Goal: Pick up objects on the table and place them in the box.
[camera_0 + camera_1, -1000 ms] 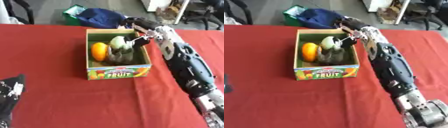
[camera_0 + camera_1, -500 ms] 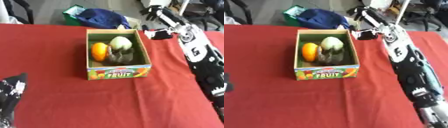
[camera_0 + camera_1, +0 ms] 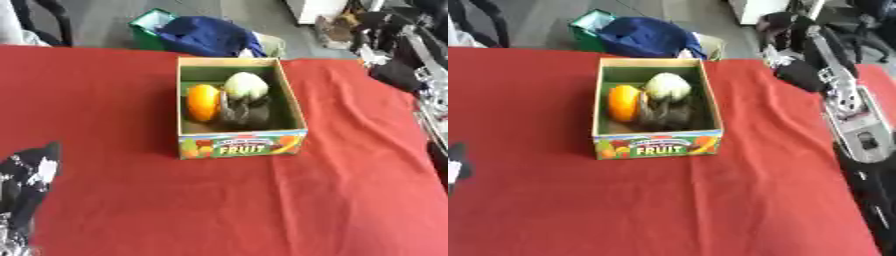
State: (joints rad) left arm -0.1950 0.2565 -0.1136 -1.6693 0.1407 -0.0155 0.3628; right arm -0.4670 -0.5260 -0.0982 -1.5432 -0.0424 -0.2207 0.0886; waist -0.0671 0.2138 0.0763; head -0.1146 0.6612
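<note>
A cardboard box (image 3: 242, 144) marked FRUIT stands on the red table (image 3: 131, 200). Inside lie an orange fruit (image 3: 203, 102), a pale green-white round thing (image 3: 247, 86) and a dark grey thing (image 3: 238, 114). My right hand (image 3: 791, 35) is raised beyond the box's far right corner, above the table's far edge and apart from the box; it is blurred and nothing shows in it. My left hand (image 3: 24, 172) rests open at the lower left, fingers level, far from the box.
Past the table's far edge lie a blue bag (image 3: 206, 35) and a green crate (image 3: 149, 21) on the floor. My right forearm (image 3: 855, 125) runs along the table's right side. Bare red cloth spreads in front of the box.
My right hand has come up out of the box and swung away to the right and back. The dark grey thing stays in the box beside the two fruits.
</note>
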